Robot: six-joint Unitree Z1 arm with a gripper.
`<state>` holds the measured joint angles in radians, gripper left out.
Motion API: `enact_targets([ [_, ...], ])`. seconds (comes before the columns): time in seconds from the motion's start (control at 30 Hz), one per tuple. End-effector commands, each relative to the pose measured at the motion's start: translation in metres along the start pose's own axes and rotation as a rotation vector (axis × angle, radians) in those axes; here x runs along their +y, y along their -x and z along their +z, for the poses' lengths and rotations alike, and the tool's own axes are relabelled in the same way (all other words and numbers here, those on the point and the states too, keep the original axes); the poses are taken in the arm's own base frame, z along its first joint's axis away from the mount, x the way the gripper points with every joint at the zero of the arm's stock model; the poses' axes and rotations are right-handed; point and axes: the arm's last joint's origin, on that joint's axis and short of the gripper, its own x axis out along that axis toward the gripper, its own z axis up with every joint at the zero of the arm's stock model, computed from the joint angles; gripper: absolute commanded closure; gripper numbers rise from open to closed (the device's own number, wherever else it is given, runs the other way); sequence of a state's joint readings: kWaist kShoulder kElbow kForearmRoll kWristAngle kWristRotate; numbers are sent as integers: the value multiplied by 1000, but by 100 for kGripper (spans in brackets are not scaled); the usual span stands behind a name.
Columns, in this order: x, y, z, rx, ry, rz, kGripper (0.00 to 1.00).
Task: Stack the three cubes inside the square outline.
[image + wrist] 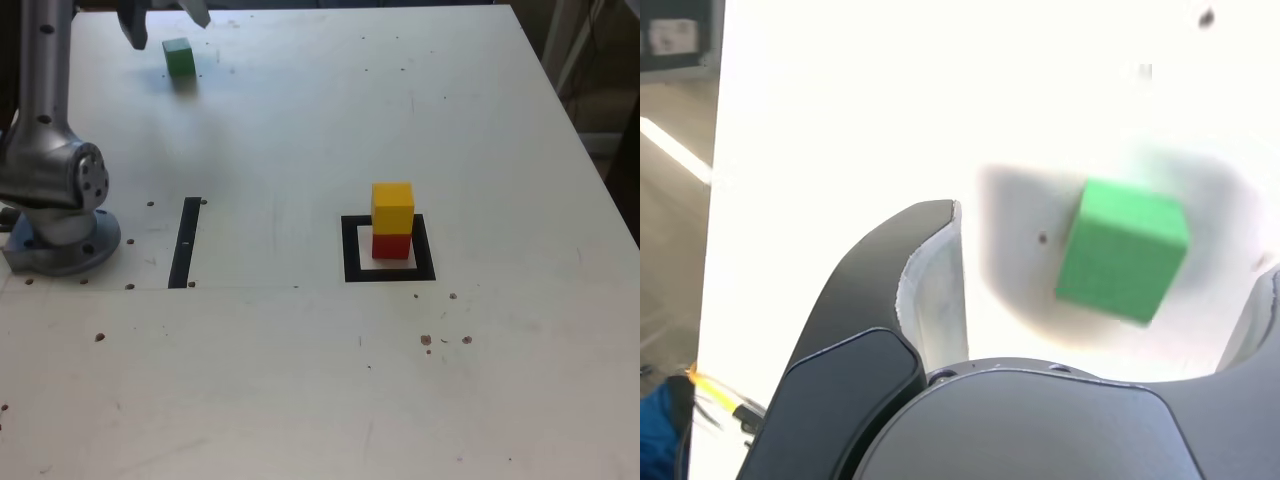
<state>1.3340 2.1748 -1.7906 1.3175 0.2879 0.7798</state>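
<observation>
A yellow cube [393,207] rests on a red cube [391,245], both inside the black square outline [350,250] near the table's middle. The green cube [179,57] lies alone at the far left of the exterior view. My gripper [166,22] hangs open just above it, its two fingertips showing at the frame's top edge. In the wrist view the green cube [1122,249] lies on the table between the wide-apart fingers [930,280], untouched by either.
The arm's grey base [62,225] stands at the exterior view's left. A thin black strip [185,242] lies beside it. The table's right edge [590,150] runs diagonally past dark floor and a white frame.
</observation>
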Motion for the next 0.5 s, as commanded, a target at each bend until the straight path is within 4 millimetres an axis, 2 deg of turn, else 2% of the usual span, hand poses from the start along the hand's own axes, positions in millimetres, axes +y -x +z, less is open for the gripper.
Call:
enact_targets([
  [0.0,2,-4,3,-7,-14,-14,1],
  [0.47,-4,-16,15,-9,-75,-35,12],
])
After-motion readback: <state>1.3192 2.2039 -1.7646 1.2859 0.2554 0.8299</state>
